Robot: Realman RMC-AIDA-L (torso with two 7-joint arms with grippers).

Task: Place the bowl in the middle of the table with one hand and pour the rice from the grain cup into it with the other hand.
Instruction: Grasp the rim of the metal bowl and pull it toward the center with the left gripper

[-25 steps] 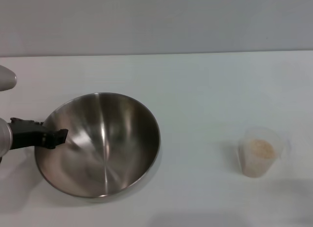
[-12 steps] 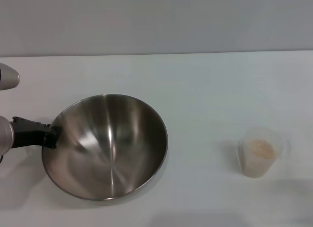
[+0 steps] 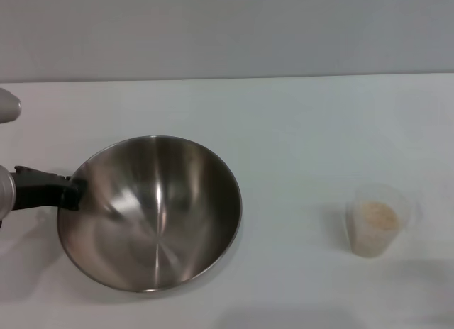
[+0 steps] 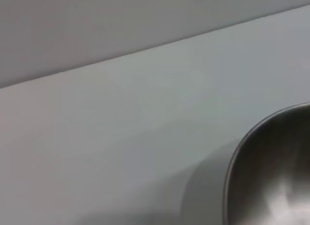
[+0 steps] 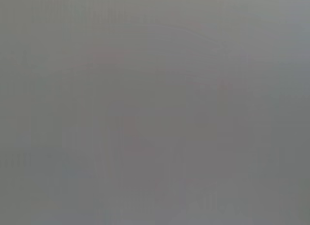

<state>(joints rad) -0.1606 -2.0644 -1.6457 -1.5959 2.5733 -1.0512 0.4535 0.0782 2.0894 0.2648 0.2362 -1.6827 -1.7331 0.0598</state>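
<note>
Steel bowl (image 3: 150, 214): large, round, polished inside, sitting on the white table (image 3: 298, 130) left of centre and towards the near edge. Judged stiff and fairly light for its width, with a smooth curved wall that would slip between pads; the thin rim is the only sensible place to hold it. It looks likely to rock on its small base if pushed from one side.

Left gripper (image 3: 71, 193): black, reaching in from the left edge, its tip at the bowl's left rim and apparently pinching it, one finger seeming to lie over the inside lip. The left wrist view shows only a slice of the rim (image 4: 271, 171) and bare tabletop, so the hold is a judgement from the head view.

Cup (image 3: 377, 220): small, clear plastic, upright on the right side of the table, well apart from the bowl. Judged very light and thin-walled, easy to squash or tip; best taken round the middle of its body, spout kept clear.

Rice (image 3: 379, 214): pale heap inside the cup, loose, would spill at any tilt.

Right gripper: not in view; its wrist picture shows only flat grey.

Change from a second ago: the bowl has slid a little to the right, towards the middle, then eased back very slightly over the last half second. The gripper tip now sits nearer the rim's outer edge. Cup and rice unmoved.
</note>
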